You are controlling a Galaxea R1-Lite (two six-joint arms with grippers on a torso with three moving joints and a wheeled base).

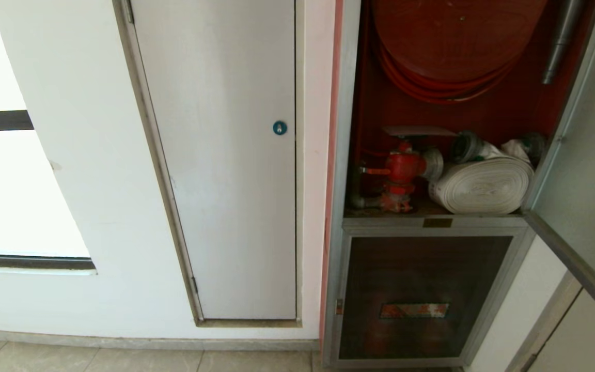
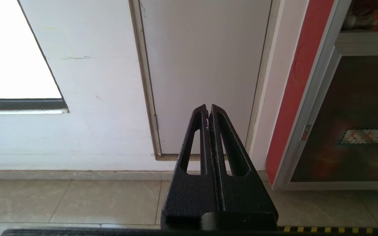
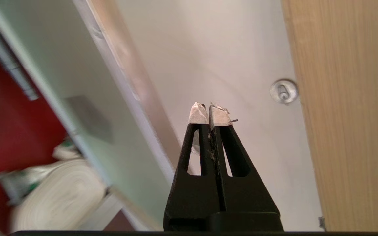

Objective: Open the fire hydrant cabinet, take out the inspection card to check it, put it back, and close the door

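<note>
Black right gripper, fingers pressed together and empty, hangs near the door, which stands swung open on the right. Left gripper, also closed, points at a white panel. Farther off, the fire hydrant cabinet shows its red valve and white hose; a thin pale sheet, possibly the inspection card, rests atop the valve.
</note>
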